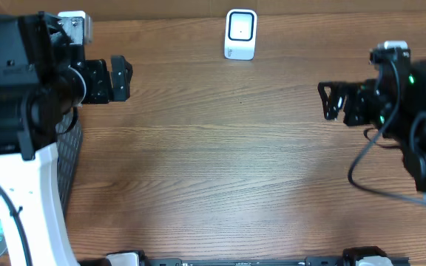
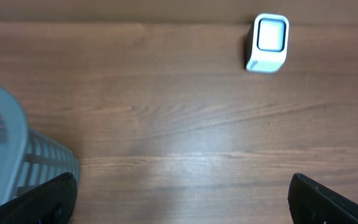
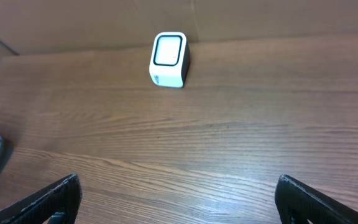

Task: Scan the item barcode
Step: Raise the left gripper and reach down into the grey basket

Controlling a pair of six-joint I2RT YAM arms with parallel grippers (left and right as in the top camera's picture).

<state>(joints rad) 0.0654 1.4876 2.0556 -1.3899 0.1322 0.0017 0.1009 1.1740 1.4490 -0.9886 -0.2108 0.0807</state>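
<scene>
Wood-grain table (image 1: 220, 170) — a dark slatted basket (image 1: 71, 155) at its left edge, partly hidden

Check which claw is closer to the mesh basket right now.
Left. The left claw hangs open just past a corner of the mesh basket, on the same side of the table. The right claw, also open, is across the table on the opposite side.
</scene>
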